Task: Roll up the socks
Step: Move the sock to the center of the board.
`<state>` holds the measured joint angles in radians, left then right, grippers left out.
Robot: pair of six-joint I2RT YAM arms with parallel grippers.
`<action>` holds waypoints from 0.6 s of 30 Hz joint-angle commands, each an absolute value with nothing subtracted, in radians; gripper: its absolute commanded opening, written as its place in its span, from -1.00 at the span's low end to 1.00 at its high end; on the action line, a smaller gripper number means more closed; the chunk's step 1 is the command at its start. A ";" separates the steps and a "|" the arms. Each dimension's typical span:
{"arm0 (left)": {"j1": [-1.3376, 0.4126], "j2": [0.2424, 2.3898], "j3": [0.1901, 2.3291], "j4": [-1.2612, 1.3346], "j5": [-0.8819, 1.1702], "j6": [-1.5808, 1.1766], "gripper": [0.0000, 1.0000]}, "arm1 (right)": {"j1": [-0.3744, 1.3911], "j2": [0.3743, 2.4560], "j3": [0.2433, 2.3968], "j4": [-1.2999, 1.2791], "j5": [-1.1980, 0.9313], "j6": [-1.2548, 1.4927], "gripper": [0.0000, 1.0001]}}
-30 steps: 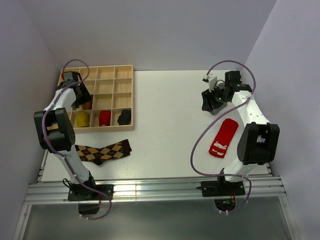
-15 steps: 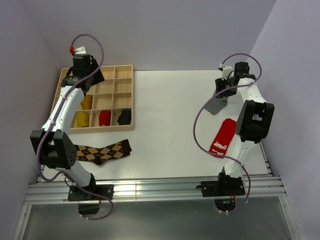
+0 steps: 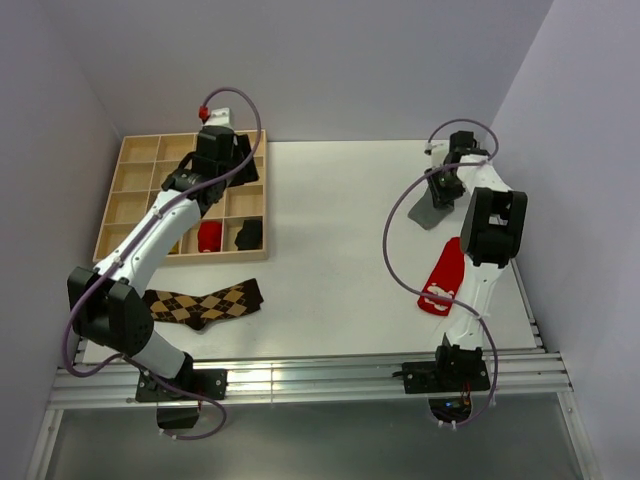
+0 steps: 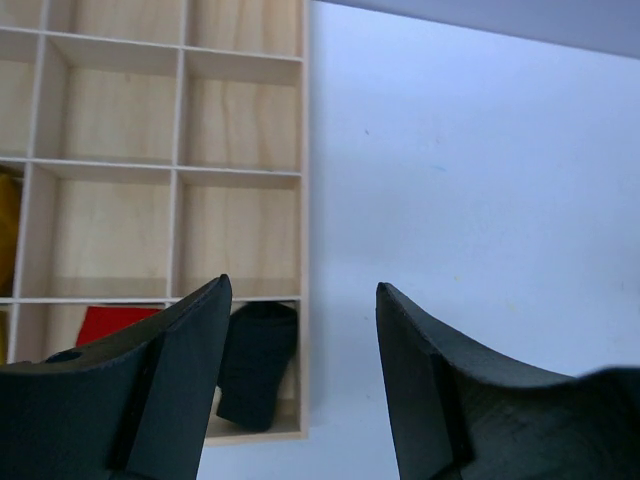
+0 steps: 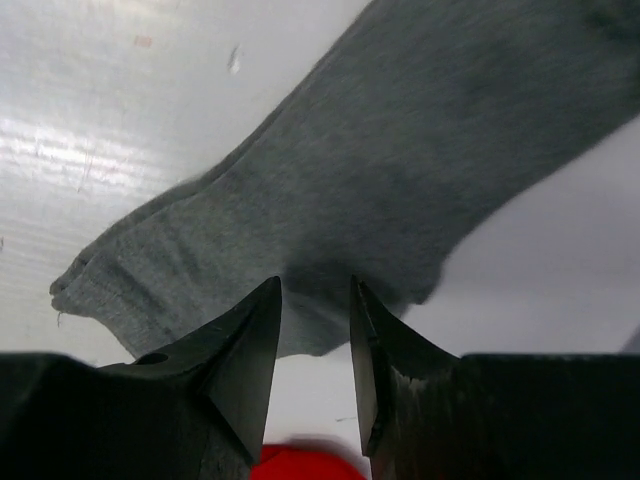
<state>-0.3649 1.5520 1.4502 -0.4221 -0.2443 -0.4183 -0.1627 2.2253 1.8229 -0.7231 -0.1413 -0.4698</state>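
Note:
A plain grey sock (image 3: 430, 213) lies flat at the far right of the table, and a red sock with white marks (image 3: 443, 275) lies just nearer than it. My right gripper (image 3: 446, 180) is down at the grey sock's edge (image 5: 330, 190). Its jaws (image 5: 313, 287) stand a narrow gap apart with flat cloth and bare table between them, nothing pinched. A brown-tan argyle sock (image 3: 205, 303) lies at the near left. My left gripper (image 3: 213, 160) hangs open and empty (image 4: 302, 290) over the tray's right column.
The wooden compartment tray (image 3: 253, 140) sits at the far left. Its near row holds a red bundle (image 3: 208, 235) and a black bundle (image 3: 248, 233), the black bundle (image 4: 258, 350) showing under my left fingers. The right arm's cable loops above the red sock.
My left arm has swung from the tray's left column up and across to its right side. The right gripper has shifted to the right and down, uncovering the grey sock, and its jaws have narrowed.

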 commanded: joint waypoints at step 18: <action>-0.522 1.352 1.284 -0.362 -0.265 -0.489 0.28 | 0.119 1.962 1.361 -0.753 -0.153 -0.689 -0.16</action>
<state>-0.5106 1.4216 1.2961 -0.4004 -0.2527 -0.4599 0.0719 2.0167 1.4322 -0.6849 -0.1032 -0.6197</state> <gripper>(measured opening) 0.640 0.417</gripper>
